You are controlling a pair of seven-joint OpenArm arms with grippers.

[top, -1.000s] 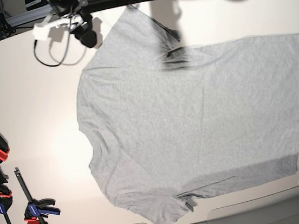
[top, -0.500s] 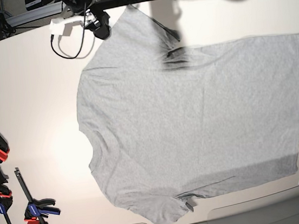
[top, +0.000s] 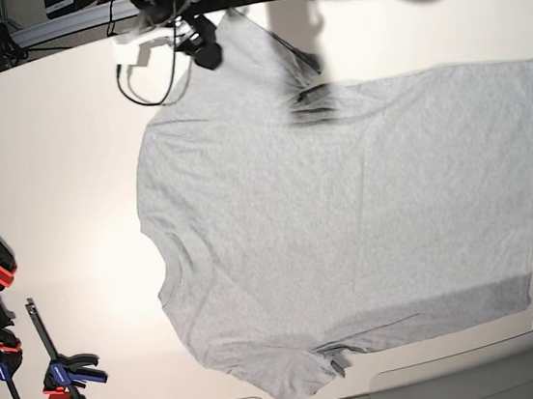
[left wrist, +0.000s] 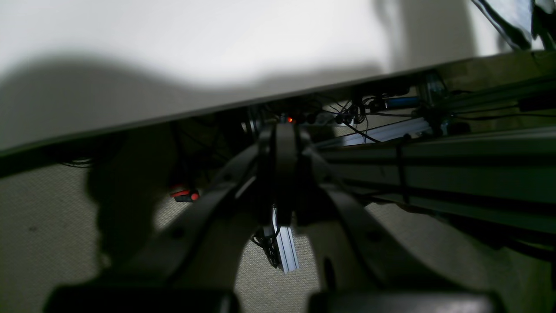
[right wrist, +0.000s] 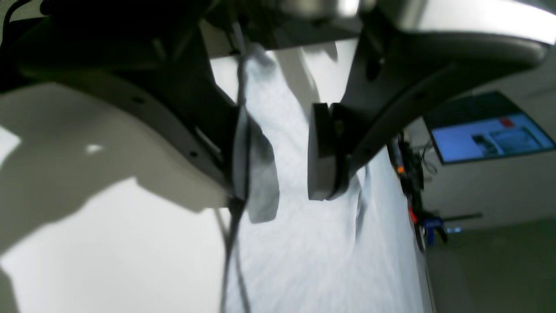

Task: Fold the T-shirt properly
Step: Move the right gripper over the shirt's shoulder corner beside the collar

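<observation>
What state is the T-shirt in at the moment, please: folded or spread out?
Spread out: the T-shirt lies broad across the table, a sleeve extended at each side.

bright tabletop, soft shadows; wrist views dim below, pincers blurred.

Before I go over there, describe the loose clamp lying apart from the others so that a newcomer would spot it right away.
Find the big grey T-shirt spread on the white table, then look toward the lower left in the base view. There lies a clamp with a long thin bar and blue, black and red parts. It sits closer to the shirt than the clamps bunched at the left edge.
</observation>
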